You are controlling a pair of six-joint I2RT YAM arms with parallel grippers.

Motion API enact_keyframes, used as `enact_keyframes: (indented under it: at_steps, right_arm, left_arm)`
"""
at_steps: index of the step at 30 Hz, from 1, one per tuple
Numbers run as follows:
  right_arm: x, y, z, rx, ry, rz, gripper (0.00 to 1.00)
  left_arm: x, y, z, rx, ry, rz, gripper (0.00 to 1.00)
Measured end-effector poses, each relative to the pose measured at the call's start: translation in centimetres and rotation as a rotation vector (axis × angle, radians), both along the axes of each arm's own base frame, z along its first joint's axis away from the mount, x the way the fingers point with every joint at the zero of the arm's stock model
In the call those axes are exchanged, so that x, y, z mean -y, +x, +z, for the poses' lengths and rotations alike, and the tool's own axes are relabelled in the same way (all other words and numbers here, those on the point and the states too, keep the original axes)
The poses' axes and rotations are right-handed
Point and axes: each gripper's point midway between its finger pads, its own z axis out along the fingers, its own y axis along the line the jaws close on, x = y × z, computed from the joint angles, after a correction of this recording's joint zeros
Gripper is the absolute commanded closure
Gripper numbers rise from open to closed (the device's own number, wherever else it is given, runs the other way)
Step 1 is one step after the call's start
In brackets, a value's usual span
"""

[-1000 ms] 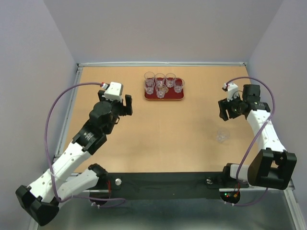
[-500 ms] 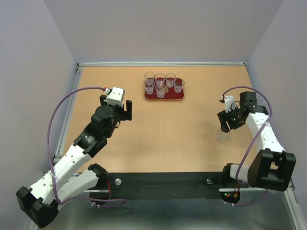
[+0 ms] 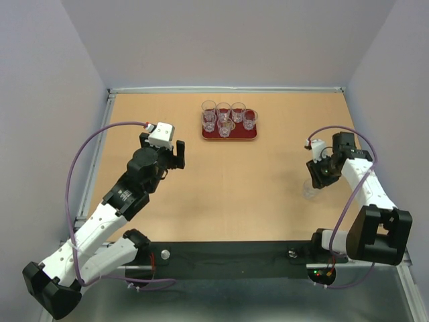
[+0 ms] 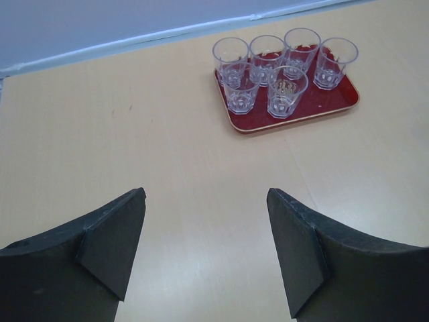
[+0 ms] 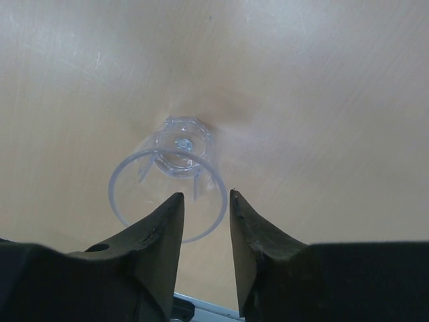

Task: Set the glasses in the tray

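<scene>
The dark-red tray (image 3: 245, 136) sits at the far middle of the table with several clear glasses (image 3: 224, 113) standing in it. It also shows in the left wrist view (image 4: 337, 98) with the glasses (image 4: 285, 90). One more glass (image 3: 309, 192) stands alone on the table at the right. My right gripper (image 3: 314, 178) hovers over it, narrowly open. In the right wrist view the gripper (image 5: 205, 194) straddles the right side of this glass's rim (image 5: 127, 171), one finger over the opening and one outside. My left gripper (image 3: 161, 145) is open and empty, well short of the tray (image 4: 204, 201).
The table is tan wood with a metal rail along its far edge (image 3: 228, 89). Grey walls stand on three sides. The arm bases sit on a black bar (image 3: 228, 258) at the near edge.
My right gripper has come nearer and lower, from beyond the lone glass to right over its rim. My left gripper drew back slightly, then stayed still.
</scene>
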Motion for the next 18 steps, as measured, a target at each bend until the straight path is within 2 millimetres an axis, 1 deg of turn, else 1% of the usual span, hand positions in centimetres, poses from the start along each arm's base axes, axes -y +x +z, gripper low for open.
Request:
enact_keyframes:
  at_steps: [5, 6, 8, 9, 10, 11, 14, 18]
  right_arm:
    - [0.1, 0.0, -0.6, -0.003, -0.002, -0.002, 0.75]
    - [0.1, 0.0, -0.8, -0.008, -0.002, -0.003, 0.82]
    - [0.1, -0.2, -1.2, -0.018, -0.001, -0.003, 0.89]
    - [0.0, -0.2, -1.4, -0.02, 0.0, -0.009, 0.95]
    - [0.0, -0.1, -1.4, -0.018, 0.003, -0.011, 0.98]
    - [0.0, 0.0, -1.4, -0.014, 0.006, -0.011, 0.99]
    - [-0.2, 0.2, -1.3, -0.004, 0.019, -0.013, 1.0]
    - [-1.2, 1.0, -0.9, 0.035, 0.073, 0.003, 0.99]
  left_arm:
    - [0.0, 0.0, 0.0, 0.0, 0.0, 0.001, 0.15]
    - [0.0, 0.0, 0.0, 0.0, 0.0, 0.0, 0.15]
    - [0.0, 0.0, 0.0, 0.0, 0.0, 0.0, 0.15]
    - [0.0, 0.0, 0.0, 0.0, 0.0, 0.001, 0.15]
    - [0.0, 0.0, 0.0, 0.0, 0.0, 0.001, 0.15]
    - [0.0, 0.0, 0.0, 0.0, 0.0, 0.0, 0.15]
    - [0.0, 0.0, 0.0, 0.0, 0.0, 0.0, 0.15]
    - [0.0, 0.0, 0.0, 0.0, 0.0, 0.001, 0.15]
